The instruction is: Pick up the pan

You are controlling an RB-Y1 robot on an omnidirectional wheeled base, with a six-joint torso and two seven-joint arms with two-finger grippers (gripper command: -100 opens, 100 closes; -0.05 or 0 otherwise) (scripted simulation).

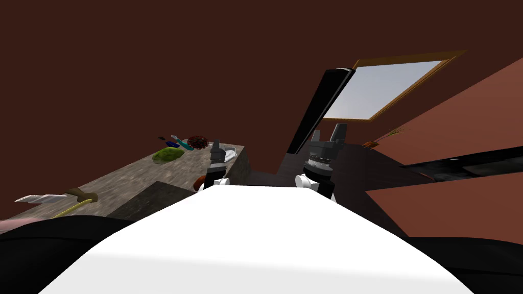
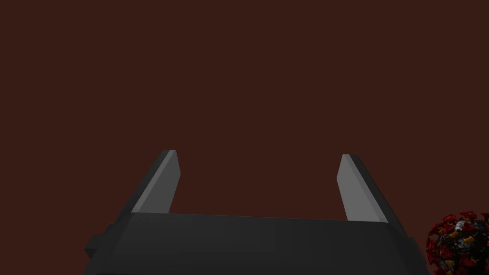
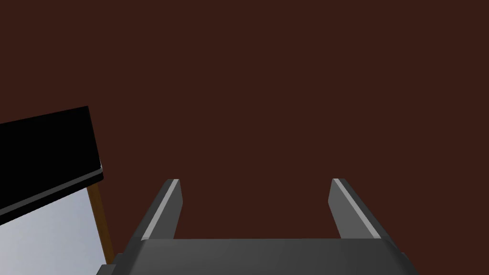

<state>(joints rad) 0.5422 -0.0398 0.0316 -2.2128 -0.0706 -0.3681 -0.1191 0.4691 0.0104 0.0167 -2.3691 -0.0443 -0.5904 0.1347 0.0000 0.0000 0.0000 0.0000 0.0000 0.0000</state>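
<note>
The left gripper (image 2: 258, 155) and right gripper (image 3: 254, 180) have fingers spread and empty, probably ready for the pale pan (image 1: 231, 152) on the desk (image 1: 127, 178).

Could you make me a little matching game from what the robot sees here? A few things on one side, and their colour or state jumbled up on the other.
Things:
1. lumpy mound on the counter
2. speckled ball
3. window
4. left gripper

Colour or state:
A. framed in wood
B. open, holding nothing
C. green
D. dark with red bits

Pairs: 1-C, 2-D, 3-A, 4-B.
</note>
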